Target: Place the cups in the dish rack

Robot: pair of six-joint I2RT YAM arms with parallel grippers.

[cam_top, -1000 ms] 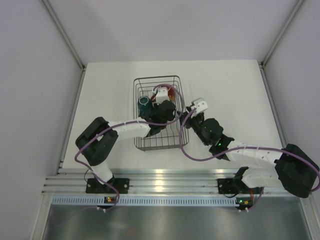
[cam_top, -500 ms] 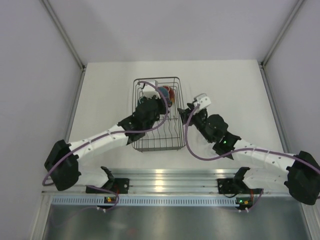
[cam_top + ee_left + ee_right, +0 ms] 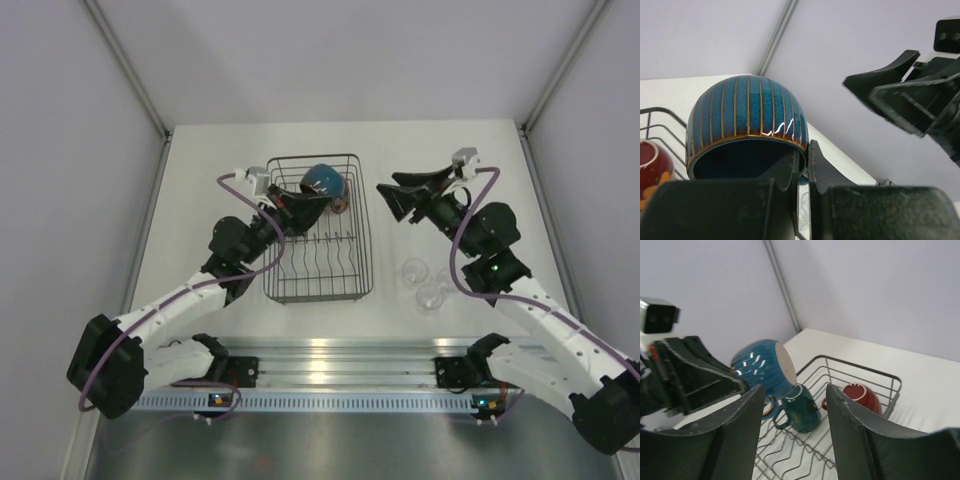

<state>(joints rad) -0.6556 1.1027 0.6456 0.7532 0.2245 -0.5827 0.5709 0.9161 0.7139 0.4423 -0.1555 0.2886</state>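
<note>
Left wrist view showed the left claw (image 3: 807, 150) closed narrow on the lower edge of the dark-blue ribbed cup (image 3: 747, 117). Whether it pinched the wall or the handle could not be told. The cup lay tipped on its side in the air, mouth toward that camera. In the right wrist view it hung over the far end of the dish rack (image 3: 316, 297), just above the teal mug (image 3: 802, 414), with the red patterned cup (image 3: 860, 397) beside that mug. The right claw (image 3: 390, 200) stood wide and empty over the counter (image 3: 450, 140) beside the rack. Three clear glasses (image 3: 412, 270) waited on the counter nearer the bases.

Such a thin pinch would likely let the cup swing, so the handover wanted a slow, steady wrist. A free patch of wire nearer the prongs looked the better landing than on top of the mug. The left claw should open only once the right one held the cup, and the right arm should come in to take it.

No brand, label or writing could be read.
</note>
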